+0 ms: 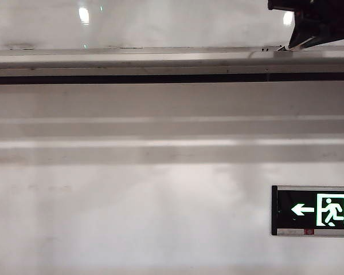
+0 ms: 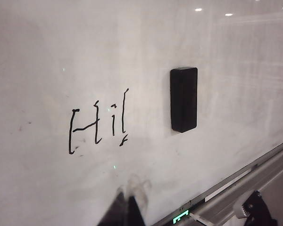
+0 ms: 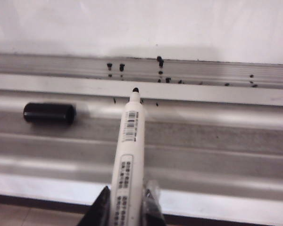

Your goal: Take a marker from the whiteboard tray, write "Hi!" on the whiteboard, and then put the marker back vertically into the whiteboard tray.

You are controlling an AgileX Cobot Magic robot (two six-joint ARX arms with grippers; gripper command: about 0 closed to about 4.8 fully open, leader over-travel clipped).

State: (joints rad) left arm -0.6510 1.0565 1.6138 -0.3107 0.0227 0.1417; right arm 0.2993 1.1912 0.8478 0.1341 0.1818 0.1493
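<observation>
right end effector [image 3: 127, 207] grips marker [image 3: 128, 150], tip seemingly over whiteboard tray [image 3: 217, 132].

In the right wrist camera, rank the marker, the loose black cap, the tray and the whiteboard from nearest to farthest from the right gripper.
1. The marker, held between the fingers of the right gripper, tip uncapped.
2. The whiteboard tray, directly beneath the marker.
3. The black cap, lying on the tray off to one side.
4. The whiteboard, behind the tray, beyond the marker's tip.
</observation>
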